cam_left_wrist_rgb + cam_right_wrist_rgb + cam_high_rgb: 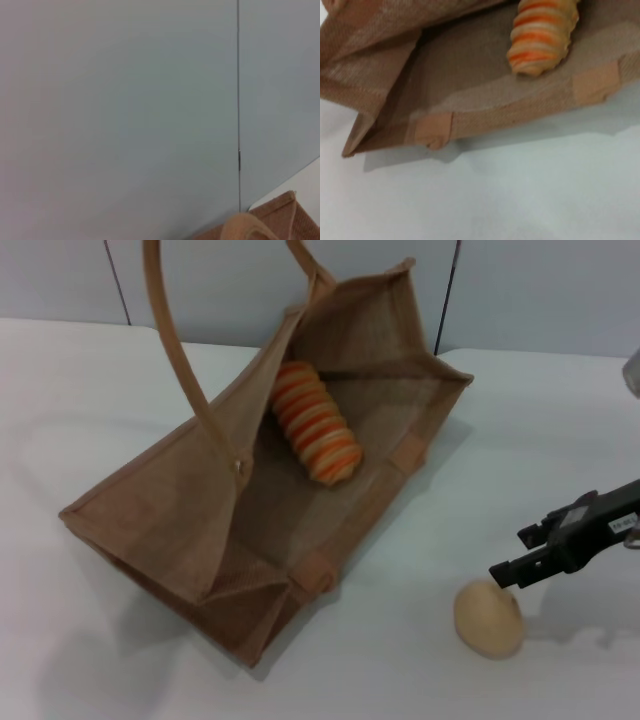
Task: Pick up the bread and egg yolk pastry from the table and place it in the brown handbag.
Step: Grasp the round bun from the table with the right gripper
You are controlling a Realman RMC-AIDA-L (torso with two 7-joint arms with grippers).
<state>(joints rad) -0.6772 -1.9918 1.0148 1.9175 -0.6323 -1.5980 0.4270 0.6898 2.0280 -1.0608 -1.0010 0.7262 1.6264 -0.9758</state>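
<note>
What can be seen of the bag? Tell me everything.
The bag is a tan-brown, coarse-woven tote with lighter trim and strap patches. It lies on its side on the white table, mouth open toward the robot's right, one long handle arching up. The orange-striped bread rests inside on the lower wall. The round pastry sits apart on the table, by the right pincer. The left pincer grips the bag's handle.

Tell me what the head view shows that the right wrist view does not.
Only the head view shows the small round beige egg yolk pastry on the white table, the black right gripper just above it, and the bag's arched handles. Only the right wrist view shows the bag's near bottom edge up close. Both show the orange-striped bread lying inside the tan-brown jute handbag.
</note>
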